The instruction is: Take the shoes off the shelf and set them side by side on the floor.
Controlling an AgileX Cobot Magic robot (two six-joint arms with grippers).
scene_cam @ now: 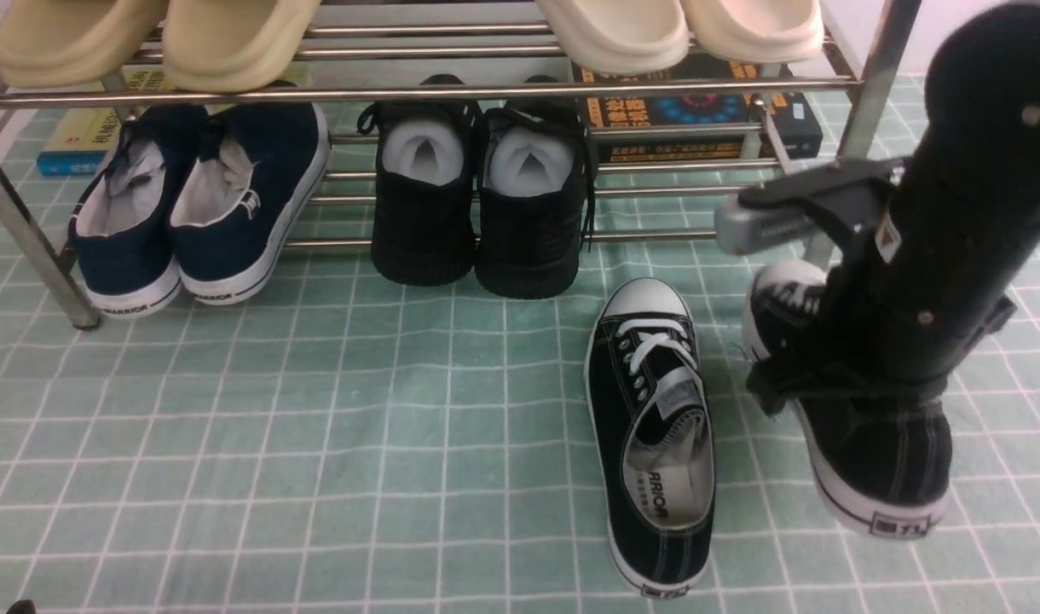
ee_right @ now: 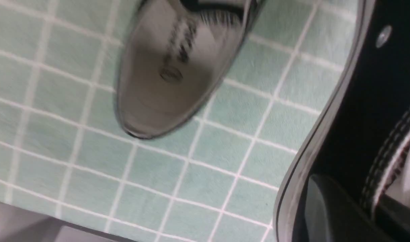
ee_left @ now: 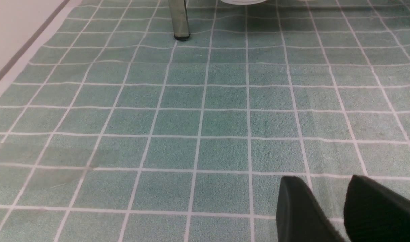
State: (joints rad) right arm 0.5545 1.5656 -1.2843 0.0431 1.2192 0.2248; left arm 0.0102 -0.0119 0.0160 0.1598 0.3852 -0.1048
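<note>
Black canvas low-top sneakers (scene_cam: 650,435) with white laces and toe caps; pale green floor (scene_cam: 315,426) gridded with thin white lines.

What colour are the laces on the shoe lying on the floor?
White laces on a black shoe, best seen in the front view.

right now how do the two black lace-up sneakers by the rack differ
The left sneaker lies free, insole showing; the right sneaker is gripped by the right end effector. The left is fully visible; the right is half hidden by the arm. Both point toes at the shelf.
</note>
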